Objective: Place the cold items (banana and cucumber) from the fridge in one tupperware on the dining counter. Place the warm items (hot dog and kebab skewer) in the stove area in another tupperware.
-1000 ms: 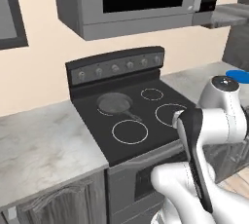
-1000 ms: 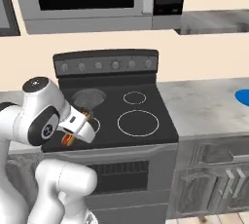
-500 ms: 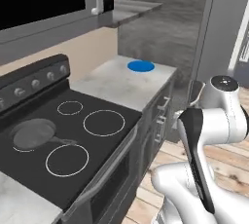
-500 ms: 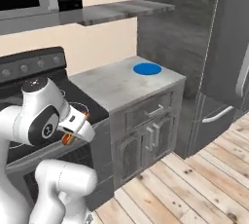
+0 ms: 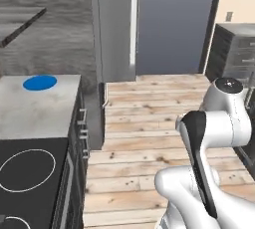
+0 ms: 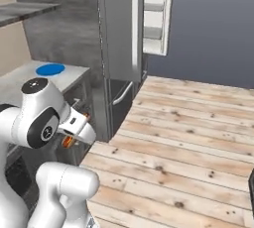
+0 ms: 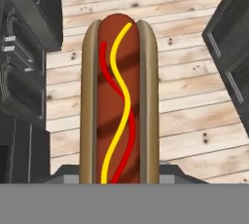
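Gripper (image 7: 120, 179) clamped on the hot dog (image 7: 119, 101), bun sticking straight out ahead of the fingertips, yellow and red stripes along the sausage. Wooden floor (image 7: 185, 96) well beyond it, dark cabinets (image 7: 24, 72) off to either side. From the right base view, hot dog end (image 6: 67, 142) tucked beside the wrist, near the counter with a blue plate (image 6: 50, 69).
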### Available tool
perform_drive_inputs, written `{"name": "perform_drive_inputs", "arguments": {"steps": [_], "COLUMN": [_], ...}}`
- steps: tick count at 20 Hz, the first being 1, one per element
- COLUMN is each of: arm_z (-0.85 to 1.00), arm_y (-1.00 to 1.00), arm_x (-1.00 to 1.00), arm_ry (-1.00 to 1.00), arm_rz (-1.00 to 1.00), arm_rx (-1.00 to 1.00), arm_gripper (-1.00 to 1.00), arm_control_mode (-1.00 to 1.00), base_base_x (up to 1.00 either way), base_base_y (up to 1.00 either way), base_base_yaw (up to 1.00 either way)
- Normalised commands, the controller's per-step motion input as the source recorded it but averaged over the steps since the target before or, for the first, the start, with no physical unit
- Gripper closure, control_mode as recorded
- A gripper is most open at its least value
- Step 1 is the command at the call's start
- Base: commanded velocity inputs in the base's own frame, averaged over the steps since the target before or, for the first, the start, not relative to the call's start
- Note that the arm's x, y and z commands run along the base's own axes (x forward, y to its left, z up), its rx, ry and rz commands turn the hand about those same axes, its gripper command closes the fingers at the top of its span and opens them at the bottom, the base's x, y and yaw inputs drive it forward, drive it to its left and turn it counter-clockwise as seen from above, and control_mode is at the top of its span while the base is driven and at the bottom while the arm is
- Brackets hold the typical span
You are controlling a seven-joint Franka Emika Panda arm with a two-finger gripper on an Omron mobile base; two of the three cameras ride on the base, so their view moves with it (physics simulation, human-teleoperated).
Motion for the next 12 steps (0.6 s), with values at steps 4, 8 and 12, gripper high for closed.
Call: {"name": "perform_drive_inputs", "arguments": {"steps": [4, 8, 12], "arm_z": [0.0, 0.0, 0.0], "arm_y": [0.0, 0.0, 0.0], "arm_x": [0.0, 0.0, 0.0], "arm_ry": [0.0, 0.0, 0.0], "arm_rz": [0.0, 0.0, 0.0], "arm_rx": [0.0, 0.0, 0.0], "arm_gripper": [1.0, 1.0, 1.0], "arm_control_mode": [1.0, 1.0, 1.0], "base_base_x": [0.16, 0.26, 0.62], "base_base_y": [-0.79, -0.9, -0.6], "base_base_yaw": [-0.47, -0.4, -0.21]}}
